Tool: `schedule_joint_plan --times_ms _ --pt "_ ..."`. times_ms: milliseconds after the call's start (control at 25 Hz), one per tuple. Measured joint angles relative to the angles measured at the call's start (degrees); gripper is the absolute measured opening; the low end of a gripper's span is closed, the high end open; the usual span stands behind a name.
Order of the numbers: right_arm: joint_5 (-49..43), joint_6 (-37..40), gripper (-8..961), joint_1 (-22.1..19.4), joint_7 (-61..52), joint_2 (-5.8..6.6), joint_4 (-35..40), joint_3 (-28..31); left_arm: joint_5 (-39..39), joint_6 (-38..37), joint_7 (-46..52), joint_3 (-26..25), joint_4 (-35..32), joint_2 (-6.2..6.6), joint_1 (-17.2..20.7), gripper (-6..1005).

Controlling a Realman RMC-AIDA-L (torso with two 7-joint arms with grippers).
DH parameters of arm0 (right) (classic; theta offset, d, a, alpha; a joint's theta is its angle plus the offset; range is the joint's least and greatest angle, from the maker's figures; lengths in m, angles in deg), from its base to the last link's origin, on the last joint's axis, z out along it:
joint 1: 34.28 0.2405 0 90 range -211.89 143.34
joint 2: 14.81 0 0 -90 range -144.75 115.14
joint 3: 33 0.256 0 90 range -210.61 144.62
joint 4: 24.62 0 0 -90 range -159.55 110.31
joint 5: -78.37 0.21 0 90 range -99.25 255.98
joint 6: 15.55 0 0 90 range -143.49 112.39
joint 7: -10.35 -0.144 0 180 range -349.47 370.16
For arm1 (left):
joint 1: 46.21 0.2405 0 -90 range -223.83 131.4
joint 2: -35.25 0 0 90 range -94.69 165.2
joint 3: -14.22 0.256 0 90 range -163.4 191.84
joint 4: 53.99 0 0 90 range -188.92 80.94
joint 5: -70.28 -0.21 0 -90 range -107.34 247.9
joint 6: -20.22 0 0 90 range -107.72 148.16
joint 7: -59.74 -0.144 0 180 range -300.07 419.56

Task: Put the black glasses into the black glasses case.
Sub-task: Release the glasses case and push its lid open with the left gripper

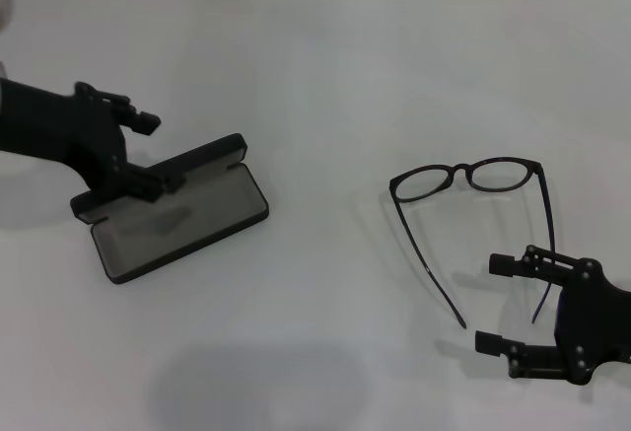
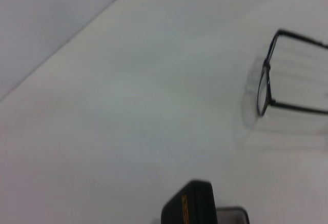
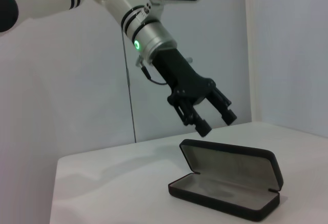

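Note:
The black glasses (image 1: 465,168) lie unfolded on the white table, lenses away from me and temple arms pointing toward me; they also show in the left wrist view (image 2: 264,88). The black glasses case (image 1: 177,216) lies open at the left, grey lining up, lid raised at the back. It also shows in the right wrist view (image 3: 225,183), and its lid edge with orange lettering in the left wrist view (image 2: 188,207). My left gripper (image 1: 156,153) is open and empty just above the lid, as the right wrist view (image 3: 218,121) shows. My right gripper (image 1: 496,304) is open and empty at the temple tips.
The white table (image 1: 325,76) runs back to a pale wall. Bare surface lies between the case and the glasses. The table's edge shows in the right wrist view (image 3: 54,183).

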Motion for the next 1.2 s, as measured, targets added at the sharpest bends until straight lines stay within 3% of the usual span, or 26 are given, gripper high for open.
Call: schedule_joint_plan --times_ms 280,1040,1200 --pt "-0.2 -0.1 838 0.3 0.0 -0.03 -0.1 0.1 -2.4 5.1 0.2 5.2 -0.5 -0.67 2.0 797" --pt "-0.1 -0.1 837 0.4 0.0 -0.02 -0.6 0.1 -5.1 7.8 0.4 9.4 -0.3 -0.67 2.9 734" --pt "-0.1 -0.1 837 0.4 0.0 -0.03 -0.7 0.1 -5.1 9.1 0.4 9.4 -0.4 -0.71 3.3 604"
